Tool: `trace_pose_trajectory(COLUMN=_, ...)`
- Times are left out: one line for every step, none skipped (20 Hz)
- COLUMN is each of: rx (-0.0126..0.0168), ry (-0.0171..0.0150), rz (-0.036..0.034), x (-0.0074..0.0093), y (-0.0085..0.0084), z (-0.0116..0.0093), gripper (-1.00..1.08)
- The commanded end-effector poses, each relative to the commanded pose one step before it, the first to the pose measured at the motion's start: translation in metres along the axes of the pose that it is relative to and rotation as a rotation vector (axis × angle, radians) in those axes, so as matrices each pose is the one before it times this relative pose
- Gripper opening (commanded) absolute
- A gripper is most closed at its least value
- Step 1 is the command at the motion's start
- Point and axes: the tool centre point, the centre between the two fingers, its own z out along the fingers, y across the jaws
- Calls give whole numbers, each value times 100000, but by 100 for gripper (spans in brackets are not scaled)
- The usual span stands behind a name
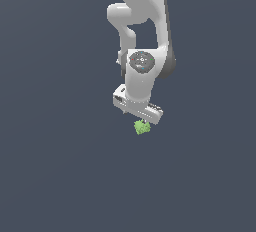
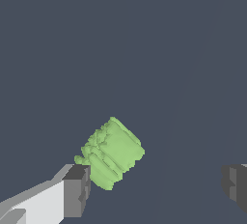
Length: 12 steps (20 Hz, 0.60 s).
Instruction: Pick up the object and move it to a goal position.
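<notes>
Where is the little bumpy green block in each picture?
Exterior view: the small light-green bumpy block sits near the picture's middle, just under the white robot gripper.
Wrist view: the block shows large, close beside one dark fingertip, with the jaws spread wide.
Shared landmark: the gripper right by the block.

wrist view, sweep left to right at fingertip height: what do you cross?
One gripper finger → green block, right beside that finger → bare grey floor → the other finger. The jaws stand wide apart.
</notes>
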Motion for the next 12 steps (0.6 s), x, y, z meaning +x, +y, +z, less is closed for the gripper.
trace_pose_trajectory(rx=405, ry=149, rz=6740, x=-177, y=-344, z=314, gripper=100)
trace_pose_trajectory(rx=155, ry=53, rz=2629, x=-80, y=-128, z=124, gripper=100)
trace_pose_trajectory(rx=154, ry=52, rz=2631, x=-82, y=-124, z=123, gripper=100)
trace_pose_trajectory(rx=154, ry=51, rz=2632, x=-86, y=-121, z=123, gripper=100)
trace_pose_trajectory(rx=153, ry=50, rz=2632, x=-89, y=-117, z=123, gripper=100)
trace_pose_trajectory(rx=153, ry=49, rz=2634, x=-91, y=-113, z=122, gripper=100)
trace_pose_trajectory(rx=152, ry=48, rz=2635, x=-94, y=-110, z=122, gripper=100)
trace_pose_trajectory(rx=152, ry=47, rz=2636, x=-96, y=-106, z=121, gripper=100)
trace_pose_trajectory(rx=151, ry=47, rz=2637, x=-99, y=-102, z=121, gripper=100)
trace_pose_trajectory(rx=151, ry=46, rz=2637, x=-101, y=-98, z=120, gripper=100)
trace_pose_trajectory(rx=151, ry=45, rz=2639, x=-103, y=-94, z=120, gripper=100)
trace_pose_trajectory(rx=151, ry=45, rz=2640, x=-105, y=-90, z=119, gripper=100)
